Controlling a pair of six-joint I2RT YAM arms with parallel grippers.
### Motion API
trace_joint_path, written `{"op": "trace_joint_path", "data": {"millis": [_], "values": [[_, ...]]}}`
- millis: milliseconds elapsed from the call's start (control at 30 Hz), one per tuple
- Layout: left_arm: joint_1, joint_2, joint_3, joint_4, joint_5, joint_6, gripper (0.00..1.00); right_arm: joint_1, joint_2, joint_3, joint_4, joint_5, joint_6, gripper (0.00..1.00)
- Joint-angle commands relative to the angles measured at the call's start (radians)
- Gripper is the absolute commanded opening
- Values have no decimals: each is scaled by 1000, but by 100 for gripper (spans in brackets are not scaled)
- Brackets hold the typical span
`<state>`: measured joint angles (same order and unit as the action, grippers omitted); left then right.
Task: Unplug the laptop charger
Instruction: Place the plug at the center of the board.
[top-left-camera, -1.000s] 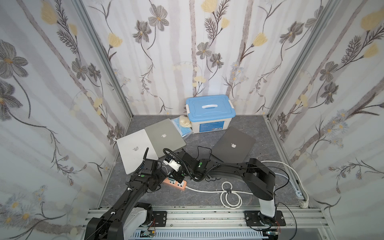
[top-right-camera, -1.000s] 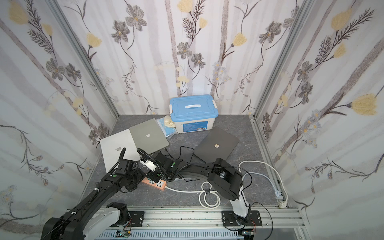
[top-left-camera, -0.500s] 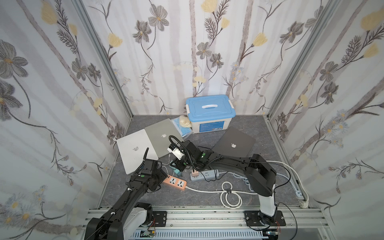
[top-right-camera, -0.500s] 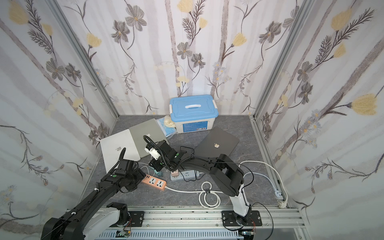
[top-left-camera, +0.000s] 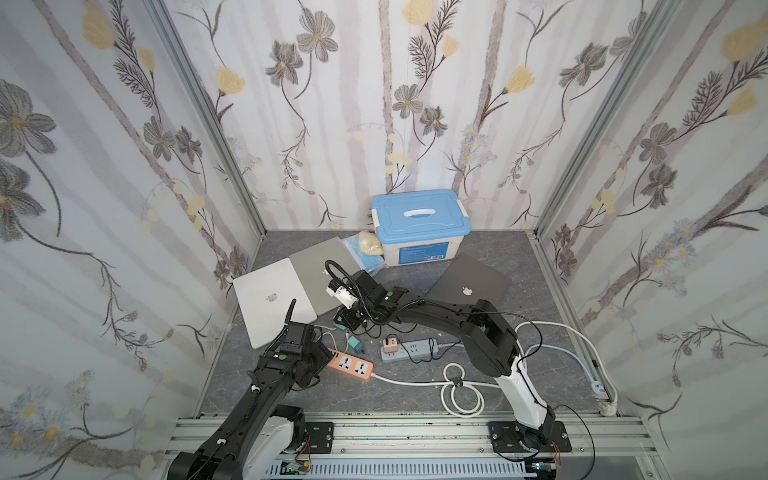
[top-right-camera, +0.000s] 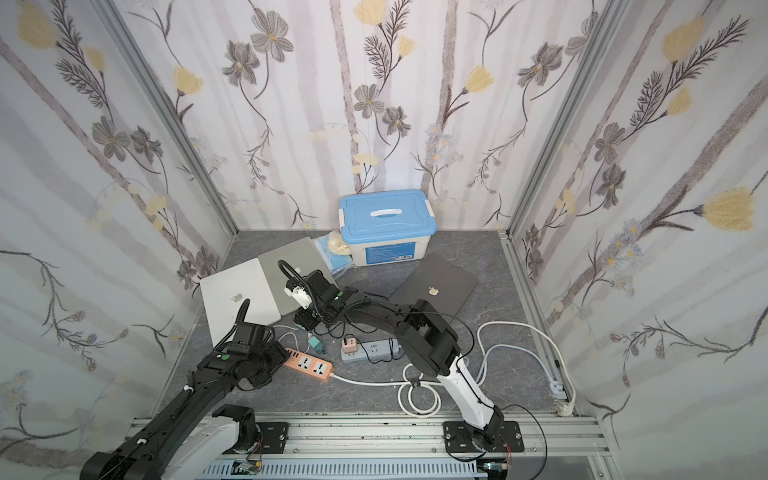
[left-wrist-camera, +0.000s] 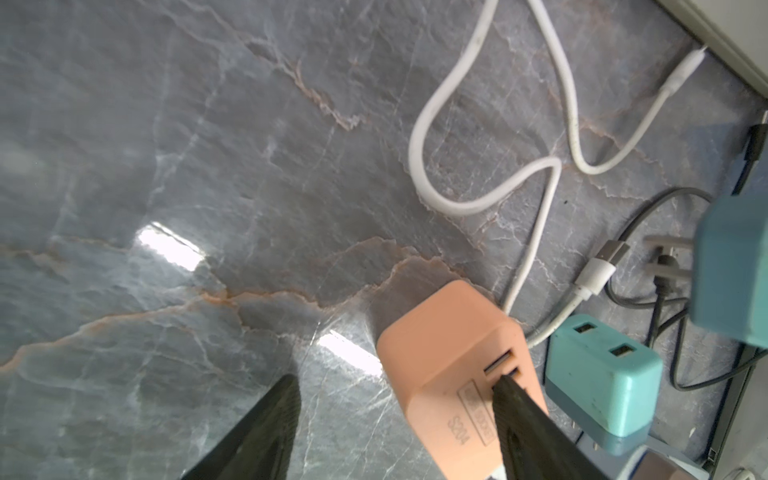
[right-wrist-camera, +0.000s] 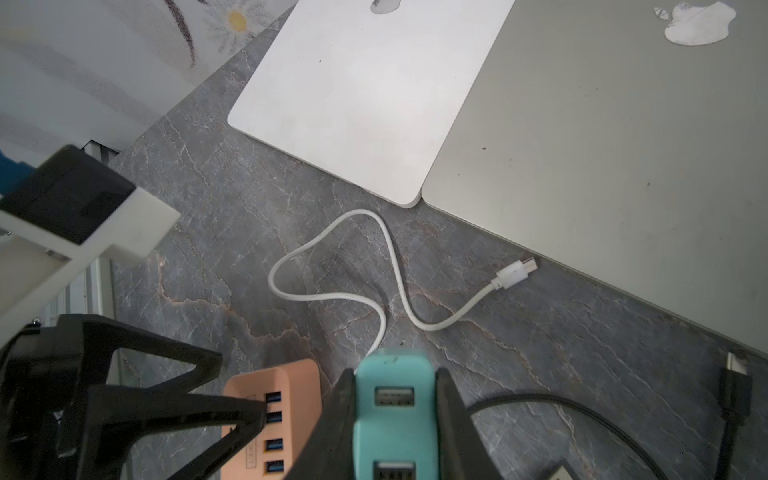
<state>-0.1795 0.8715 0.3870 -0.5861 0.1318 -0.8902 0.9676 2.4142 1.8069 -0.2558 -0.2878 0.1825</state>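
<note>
The laptop charger is a teal block with USB ports. My right gripper is shut on it and holds it in the air, its prongs free, in front of the laptops. The orange power strip lies on the grey table. My left gripper is open at the strip's near end. One of its fingertips rests on the strip's top by the USB ports, the other over bare table. A white cable lies loose, its plug beside the silver laptop.
A second teal charger lies on the table by the orange strip. Three shut laptops lie behind: white, silver, dark grey. A blue-lidded box stands at the back. A grey strip and coiled white cord lie in front.
My right gripper has risen from the orange strip and drawn back toward the laptops with the teal charger, uncovering the grey strip. The left arm has stayed at the strip's end.
</note>
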Motion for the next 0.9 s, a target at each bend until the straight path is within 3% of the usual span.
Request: {"op": "trace_joint_path", "data": {"millis": [0,300,567,867], "values": [[-1,-12,3,-34,-5,6,77,2,30,37,-36,-36,-30,21],[-3,-26,54,-64,-34,33,83,0,77,78,-85,-47,-34,24],[-2,-32,94,-98,-46,44,85,-5,76,86,-106,-39,-42,41],[-3,-57,122,-127,-34,50,85,-6,-18,89,-104,-10,-47,50]]}}
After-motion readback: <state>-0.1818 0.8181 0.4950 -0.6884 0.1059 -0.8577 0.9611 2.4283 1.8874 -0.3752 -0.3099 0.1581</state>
